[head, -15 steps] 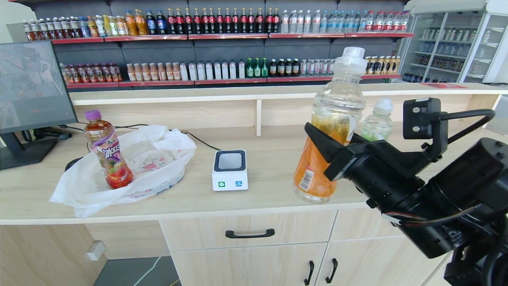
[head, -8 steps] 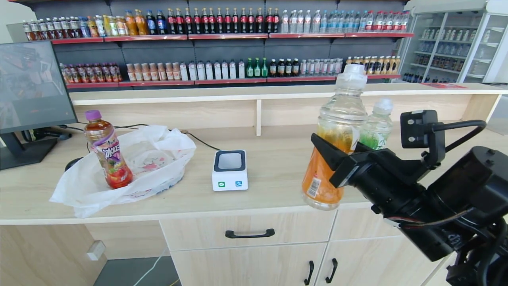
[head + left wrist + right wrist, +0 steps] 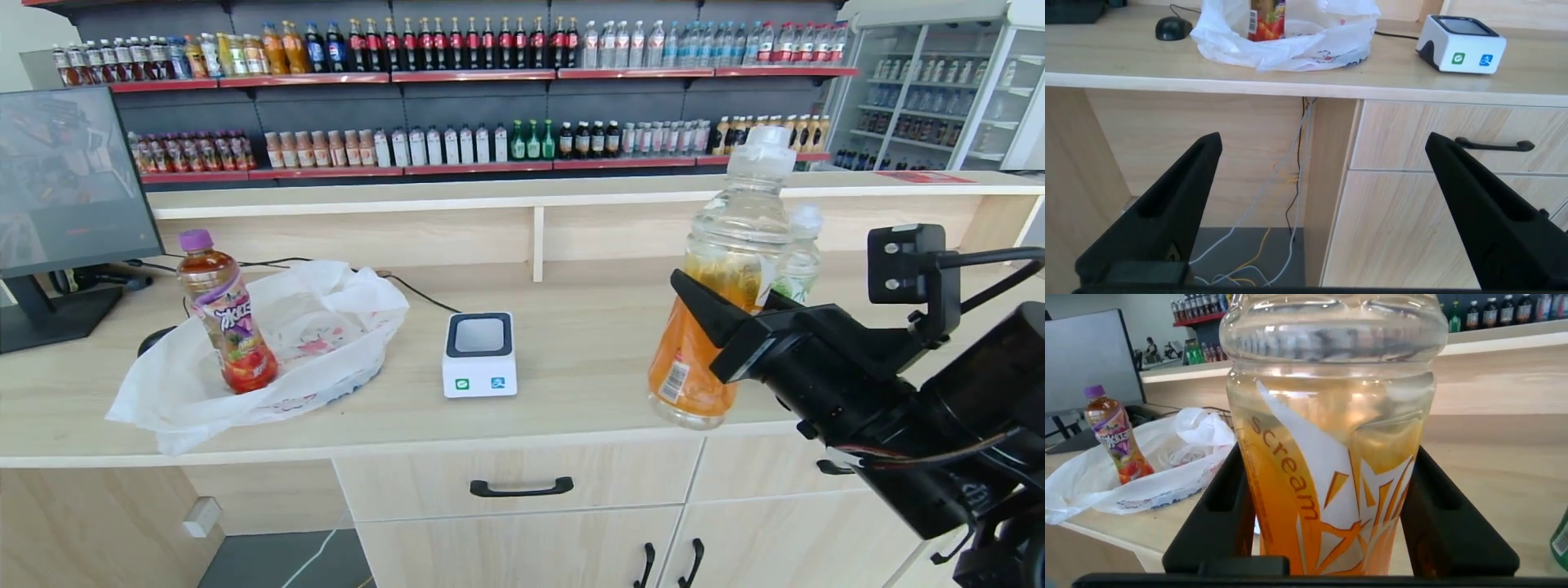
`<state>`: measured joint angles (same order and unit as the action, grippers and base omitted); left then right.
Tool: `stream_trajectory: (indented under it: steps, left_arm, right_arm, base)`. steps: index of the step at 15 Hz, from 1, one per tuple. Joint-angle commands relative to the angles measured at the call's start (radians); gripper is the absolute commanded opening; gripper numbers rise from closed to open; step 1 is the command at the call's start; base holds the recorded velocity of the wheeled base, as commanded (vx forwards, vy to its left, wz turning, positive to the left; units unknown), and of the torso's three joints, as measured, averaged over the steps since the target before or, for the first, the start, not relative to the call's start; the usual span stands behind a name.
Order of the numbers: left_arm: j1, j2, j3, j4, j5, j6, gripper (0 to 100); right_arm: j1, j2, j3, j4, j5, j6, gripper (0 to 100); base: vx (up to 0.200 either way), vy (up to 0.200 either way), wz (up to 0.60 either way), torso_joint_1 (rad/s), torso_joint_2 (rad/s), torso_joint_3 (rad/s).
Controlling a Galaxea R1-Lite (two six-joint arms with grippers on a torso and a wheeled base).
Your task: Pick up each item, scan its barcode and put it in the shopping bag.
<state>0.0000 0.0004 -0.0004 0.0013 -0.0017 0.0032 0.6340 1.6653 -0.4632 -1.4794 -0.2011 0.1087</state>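
An orange drink bottle (image 3: 709, 343) with a white cap hangs tilted just above the counter's front edge, right of the white scanner (image 3: 480, 354). My right gripper (image 3: 725, 306) is shut on it, with a finger on each side of its body (image 3: 1331, 457). The white shopping bag (image 3: 326, 343) lies on the counter's left part, and a purple-capped red tea bottle (image 3: 222, 322) stands in it. A small green-labelled bottle (image 3: 802, 257) stands behind the held one. My left gripper (image 3: 1323, 220) is open a little above counter height, facing the cabinet front.
A monitor (image 3: 69, 180) stands at the far left, with a black mouse (image 3: 153, 339) beside the bag. A raised wooden ledge (image 3: 522, 196) runs along the counter's back. Drawers with black handles (image 3: 521, 488) sit under the counter (image 3: 571, 384).
My right gripper has carried the orange bottle a little down and to the right. The head camera has shifted slightly.
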Motion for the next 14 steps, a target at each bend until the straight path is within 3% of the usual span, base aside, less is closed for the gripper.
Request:
stream_trajectory:
  steps: [1, 14]
  left_arm:
    - [0.0, 0.0, 0.0, 0.0, 0.0, 0.0, 100]
    - [0.0, 0.0, 0.0, 0.0, 0.0, -0.003, 100]
  right_arm:
    - [-0.002, -0.007, 0.001, 0.002, 0.0, 0.0, 0]
    - [-0.019, 0.022, -0.011, -0.006, 0.008, -0.037, 0]
  base:
    - [0.0, 0.2, 0.0, 0.022, 0.01, 0.002]
    - [0.0, 0.2, 0.0, 0.004, 0.0, 0.002]
